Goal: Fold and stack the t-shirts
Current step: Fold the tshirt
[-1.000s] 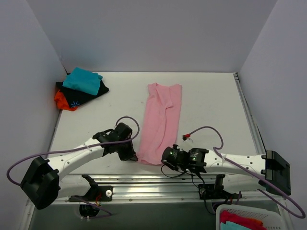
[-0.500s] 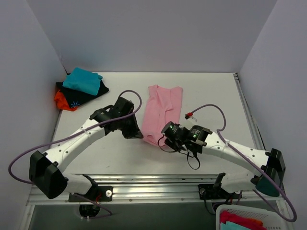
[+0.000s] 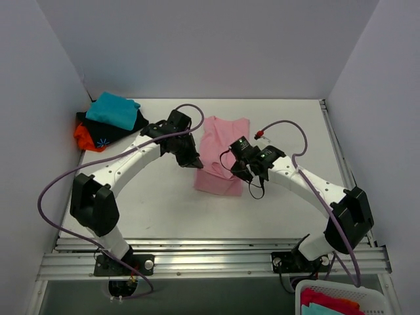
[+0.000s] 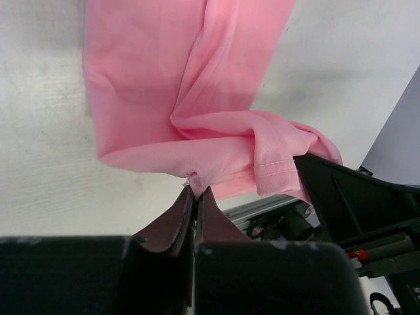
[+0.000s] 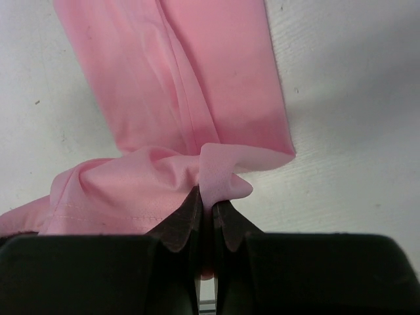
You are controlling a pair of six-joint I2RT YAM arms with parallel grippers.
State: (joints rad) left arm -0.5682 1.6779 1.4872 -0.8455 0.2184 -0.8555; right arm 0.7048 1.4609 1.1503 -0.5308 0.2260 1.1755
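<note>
A light-pink t-shirt (image 3: 222,152) lies in a long strip on the white table, its near end lifted and doubled back over the middle. My left gripper (image 3: 196,164) is shut on the near left corner of the pink t-shirt (image 4: 190,98). My right gripper (image 3: 237,172) is shut on the near right corner of the pink t-shirt (image 5: 177,98). Both hold the hem above the cloth. A pile of folded tees sits at the far left: teal (image 3: 113,109) on top, black with blue print (image 3: 111,133), orange-red (image 3: 84,138) below.
White walls close in the table on the left, back and right. A metal rail (image 3: 210,261) runs along the near edge. A white basket (image 3: 335,299) with red and teal cloth stands below the table at the bottom right.
Both grippers have carried the near hem of the pink t-shirt away from the table's near edge towards the back, folding the strip over itself. The arms have stretched out further.
</note>
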